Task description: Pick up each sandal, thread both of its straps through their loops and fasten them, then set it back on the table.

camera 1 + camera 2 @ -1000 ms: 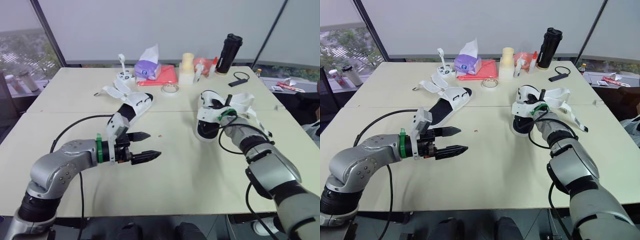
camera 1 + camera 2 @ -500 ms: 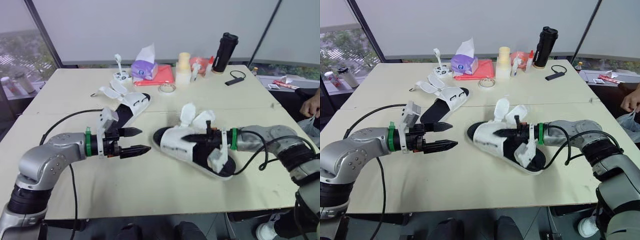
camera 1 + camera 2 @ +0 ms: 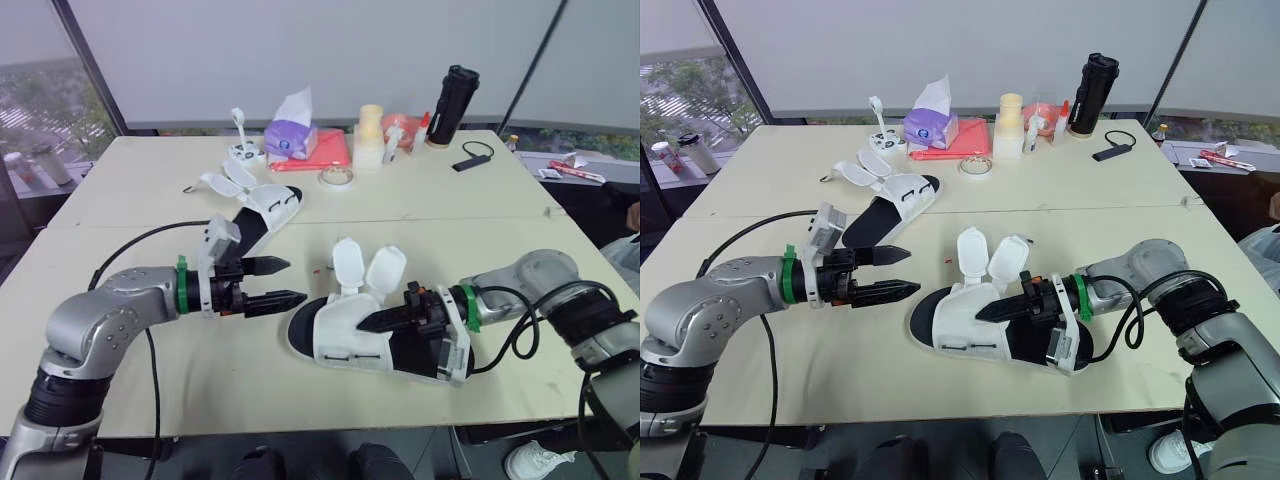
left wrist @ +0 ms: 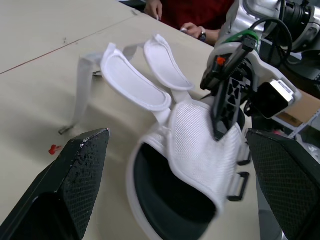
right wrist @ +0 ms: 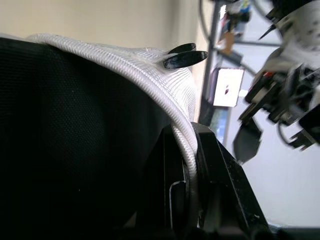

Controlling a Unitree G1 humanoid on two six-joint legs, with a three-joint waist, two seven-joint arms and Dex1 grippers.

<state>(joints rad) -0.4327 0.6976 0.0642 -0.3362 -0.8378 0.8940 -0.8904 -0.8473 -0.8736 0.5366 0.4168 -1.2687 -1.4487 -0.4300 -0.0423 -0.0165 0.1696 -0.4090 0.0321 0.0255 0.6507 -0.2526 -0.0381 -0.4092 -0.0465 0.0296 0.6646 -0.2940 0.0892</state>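
Right gripper point(image 3: 990, 312) clamped on sandal point(image 3: 335, 340) upper's edge, near centre. Straps point(image 3: 347, 266) stand loose and unthreaded, turned toward the left gripper point(image 3: 292, 282), probably presented for threading. Left gripper spread wide, just left of it. Second sandal point(image 3: 262, 215) lies far left.

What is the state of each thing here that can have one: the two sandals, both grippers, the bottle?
near sandal: both straps unfastened, flaps standing up.
far sandal: straps unfastened, spread out.
left gripper: jaws open, holding nothing.
right gripper: jaws shut on the near sandal.
black bottle: upright, cap on.
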